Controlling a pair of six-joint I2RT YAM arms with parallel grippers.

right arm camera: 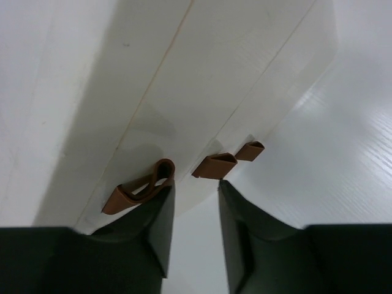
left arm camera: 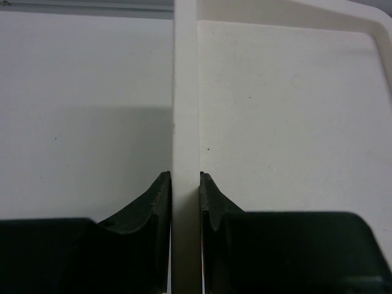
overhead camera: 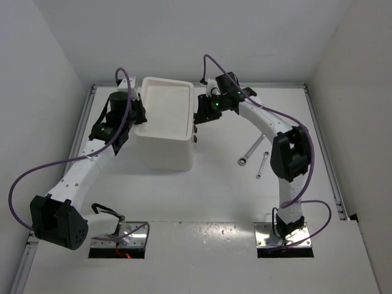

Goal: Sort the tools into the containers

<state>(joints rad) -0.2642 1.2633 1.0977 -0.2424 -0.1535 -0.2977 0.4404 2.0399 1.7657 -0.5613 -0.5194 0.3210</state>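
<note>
Our left claw (left arm camera: 185, 177) is pinching the rim (left arm camera: 185, 92) of the box (overhead camera: 164, 153) on its 9 o'clock side. At the box's 3 o'clock side, our right claw (right arm camera: 196, 184) is spread apart and holds nothing. Three brown knobs (right arm camera: 214, 165) sit just past its tips, the nearest knob (right arm camera: 139, 187) at about 11 o'clock. We think a drawer would pull out toward 3 o'clock. Two wrenches (overhead camera: 251, 152) lie on the table (overhead camera: 202, 196), at 4 o'clock from the box, nearer our right arm.
</note>
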